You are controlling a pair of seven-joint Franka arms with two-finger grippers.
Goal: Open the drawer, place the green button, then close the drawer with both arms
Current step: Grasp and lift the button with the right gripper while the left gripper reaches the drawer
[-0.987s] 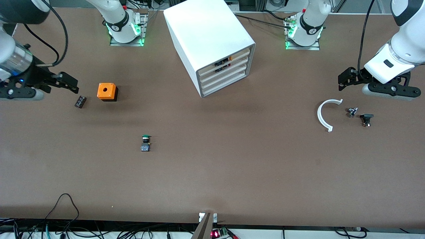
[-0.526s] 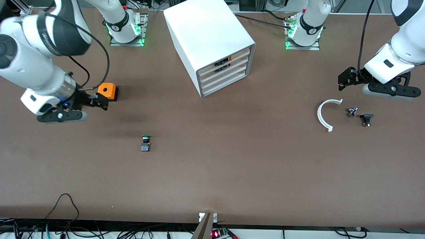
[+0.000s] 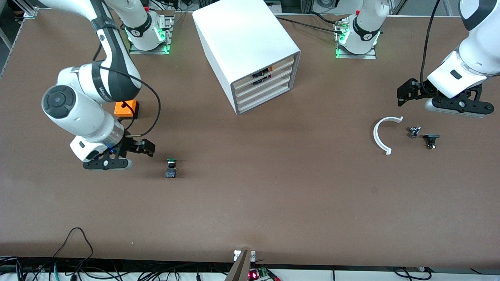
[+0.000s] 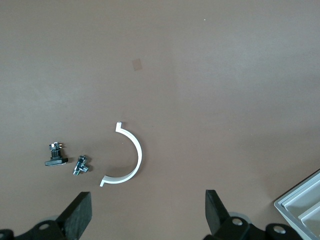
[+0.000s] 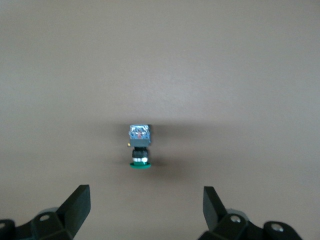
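**Right tool closes in on the button while the drawer stays shut**

The right tool (image 3: 146, 147) hangs well above the brown surface (image 3: 273, 187), just beside the green-capped push button (image 3: 171, 168), on the side toward the right arm's end. Its fingers (image 5: 77, 205) stand well apart, and in the right wrist view the button (image 5: 139, 146) sits between them and ahead, lying on its side with the green cap pointing toward the camera. That spread looks chosen to straddle the small body, so my reading is that a pick-up is being lined up.

The button rests alone on the open surface, nearer the front camera than the orange box (image 3: 125, 108) and the white cabinet (image 3: 246, 50). The third drawer (image 3: 263, 90) is flush with the others, so opening it is not yet done.

The left tool (image 3: 406, 93) waits in the air toward the left arm's end, over bare surface near a white curved clip (image 3: 381, 136) and two small black parts (image 3: 424, 136). Its fingers (image 4: 80, 215) are also spread, holding nothing. From there it could plausibly reach the drawer front.
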